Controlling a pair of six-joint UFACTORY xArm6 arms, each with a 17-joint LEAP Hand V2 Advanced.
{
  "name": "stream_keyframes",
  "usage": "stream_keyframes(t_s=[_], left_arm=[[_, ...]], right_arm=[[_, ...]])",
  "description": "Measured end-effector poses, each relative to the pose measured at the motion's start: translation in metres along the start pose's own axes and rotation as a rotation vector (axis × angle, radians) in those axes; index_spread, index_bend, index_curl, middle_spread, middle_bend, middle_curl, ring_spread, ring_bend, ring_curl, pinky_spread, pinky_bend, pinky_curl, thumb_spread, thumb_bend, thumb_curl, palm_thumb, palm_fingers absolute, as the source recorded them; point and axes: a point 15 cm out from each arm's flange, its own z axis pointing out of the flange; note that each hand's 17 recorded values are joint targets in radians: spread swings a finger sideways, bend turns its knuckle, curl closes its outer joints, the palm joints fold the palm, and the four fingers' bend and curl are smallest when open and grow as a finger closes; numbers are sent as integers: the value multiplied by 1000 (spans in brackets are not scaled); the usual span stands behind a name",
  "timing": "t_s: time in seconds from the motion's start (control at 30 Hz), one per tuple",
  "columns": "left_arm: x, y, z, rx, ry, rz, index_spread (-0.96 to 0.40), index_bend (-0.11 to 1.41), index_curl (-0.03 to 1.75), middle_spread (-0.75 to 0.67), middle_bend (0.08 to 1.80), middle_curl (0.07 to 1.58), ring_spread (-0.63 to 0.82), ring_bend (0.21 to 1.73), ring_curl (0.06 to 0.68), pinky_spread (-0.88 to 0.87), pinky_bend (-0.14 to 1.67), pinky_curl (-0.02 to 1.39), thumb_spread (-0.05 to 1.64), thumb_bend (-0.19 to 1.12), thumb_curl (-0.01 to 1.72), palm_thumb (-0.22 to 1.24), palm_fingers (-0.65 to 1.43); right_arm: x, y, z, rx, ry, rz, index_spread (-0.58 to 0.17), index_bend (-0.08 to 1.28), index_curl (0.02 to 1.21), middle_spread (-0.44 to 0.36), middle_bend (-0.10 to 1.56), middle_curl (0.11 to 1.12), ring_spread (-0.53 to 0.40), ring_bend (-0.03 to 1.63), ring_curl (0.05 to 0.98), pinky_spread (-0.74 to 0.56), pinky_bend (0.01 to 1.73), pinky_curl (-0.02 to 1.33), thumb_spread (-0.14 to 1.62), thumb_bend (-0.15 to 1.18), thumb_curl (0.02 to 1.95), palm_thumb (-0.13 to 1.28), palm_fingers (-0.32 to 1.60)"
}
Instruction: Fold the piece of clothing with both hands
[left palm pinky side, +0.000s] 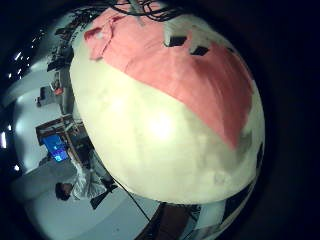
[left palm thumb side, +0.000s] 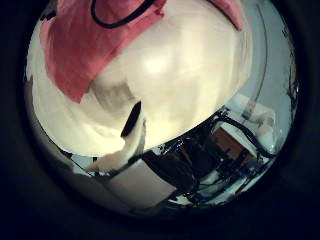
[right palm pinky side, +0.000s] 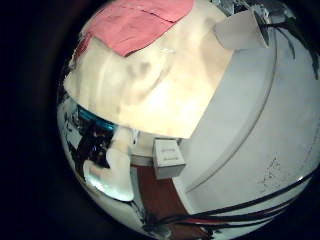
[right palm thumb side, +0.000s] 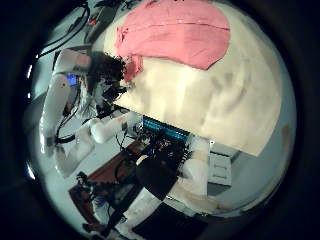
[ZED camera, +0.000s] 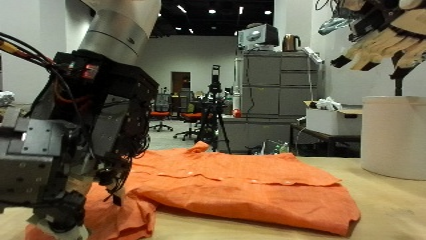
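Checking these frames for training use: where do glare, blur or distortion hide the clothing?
Left palm views: bright glare on the table, smeared dark streak beside the shirt. All palm views bend the scene round. Outside view: the large, close hand covers one end of the shirt.

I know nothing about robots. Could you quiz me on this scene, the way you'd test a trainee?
1. True or false: the orange garment lies spread on the table.
2. Which hand is raised well clear of the garment? A) the left hand B) the right hand
3. Fill in: the right hand holds ____.

Key: 1 true; 2 B; 3 nothing.
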Motion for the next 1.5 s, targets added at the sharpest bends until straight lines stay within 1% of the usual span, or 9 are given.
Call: stream_keyframes(t_s=[0.1,0.27,0.43,0.67,0.87,0.93,1.1,1.3,1.5], left_arm=[[-5,-7,1,24,7,-23,-47,182,307,-116,600,461,-47,599,214,-45,395,297,950,-21,323,456,659],[-11,-13,2,15,14,-31,-194,189,346,-290,713,589,-366,851,322,-423,661,394,943,-8,342,563,958],[-14,-8,1,-48,14,-31,-310,241,413,-390,740,692,-474,1040,425,-586,877,496,939,29,378,747,1107],[-15,-9,-8,-43,25,-19,-475,401,581,-503,785,851,-490,1226,523,-650,1096,601,912,15,463,904,1072],[-14,5,-34,5,57,-10,-511,403,699,-530,826,946,-492,1171,544,-655,1064,626,917,-71,440,651,714],[-14,10,-37,18,56,-9,-437,355,714,-481,724,932,-454,1088,535,-628,1011,629,934,-64,409,557,380],[-11,17,-34,36,51,-2,-201,254,659,-274,395,788,-220,926,459,-492,925,597,933,-56,368,443,3],[-9,18,-18,4,47,4,11,161,547,29,234,601,170,715,338,-41,620,480,901,-42,341,362,-94],[-11,8,1,1,15,-5,99,138,456,220,164,495,355,638,287,211,536,413,886,-33,335,349,-91]], right_arm=[[0,0,-1,4,1,1,-307,181,335,100,185,301,207,225,241,315,273,297,1036,-25,264,247,258],[1,0,0,3,2,1,-307,181,335,92,185,301,209,223,241,314,270,297,1036,-25,264,247,259],[0,1,-2,7,3,-2,-306,181,335,90,183,299,203,226,242,315,270,296,1036,-25,263,247,262],[0,2,-2,8,3,-2,-311,185,338,79,190,301,201,230,243,316,257,291,1036,-25,263,247,288],[0,1,-1,5,2,0,-313,182,339,69,188,303,199,225,242,313,251,290,1037,-26,264,242,294],[0,1,-1,3,1,-2,-313,183,340,68,187,303,200,222,241,313,249,290,1037,-24,265,245,296],[-1,-1,1,-1,0,-2,-314,182,341,66,186,302,201,220,241,312,247,290,1037,-25,264,247,297],[0,-1,1,-3,-1,0,-314,181,341,66,186,300,201,219,240,317,245,290,1036,-25,264,247,298],[0,-1,3,-10,-3,-2,-314,182,341,66,185,300,200,217,240,319,246,290,1037,-24,264,246,297]])
